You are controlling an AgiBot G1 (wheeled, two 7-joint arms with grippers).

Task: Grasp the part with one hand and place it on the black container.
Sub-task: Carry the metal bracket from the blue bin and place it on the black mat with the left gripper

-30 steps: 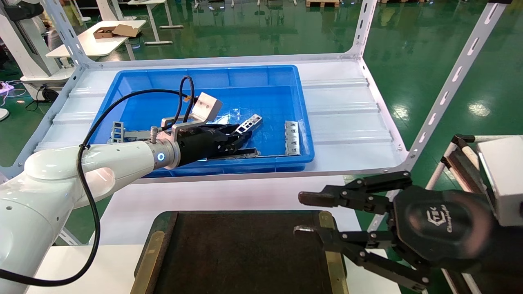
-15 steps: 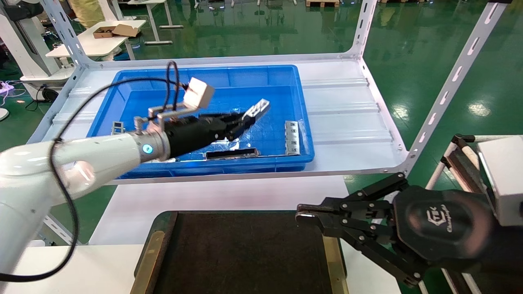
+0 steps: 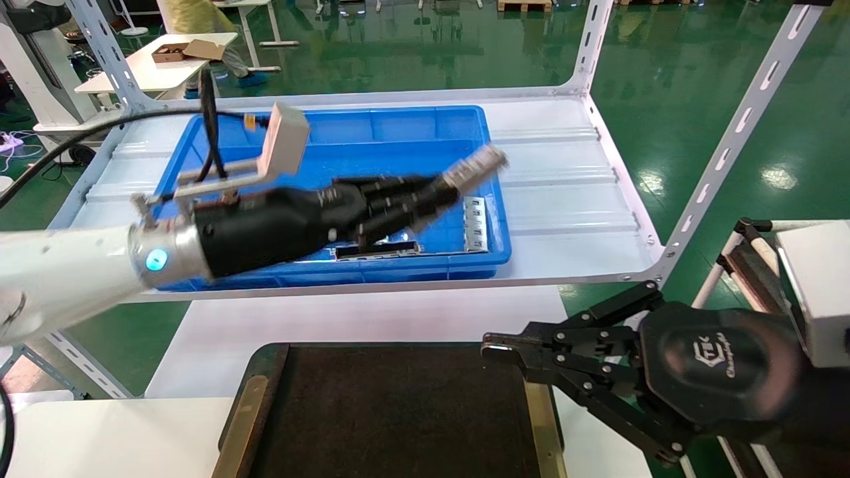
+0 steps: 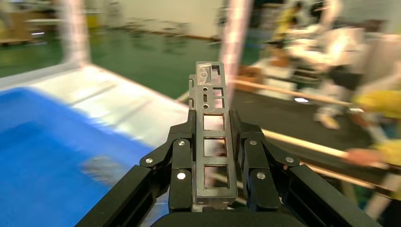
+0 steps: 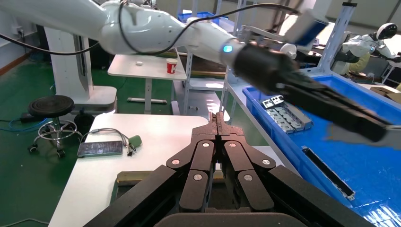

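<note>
The left gripper (image 3: pixel 446 189) is clamped on the part (image 3: pixel 475 166) (1 row of cut-outs), holding it in the air above the blue bin's (image 3: pixel 425 126) right side. The black container (image 3: pixel 392 411) sits at the near edge. The right gripper (image 3: pixel 495 346), fingers together, hovers over its right brass strip.

Bare black container (image 3: pixel 392 411) beside right pincer (image 3: pixel 495 348)

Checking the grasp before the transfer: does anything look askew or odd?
Nothing stands out. The left gripper is shut on the part, which sits straight between its fingers, lifted above the blue bin.
</note>
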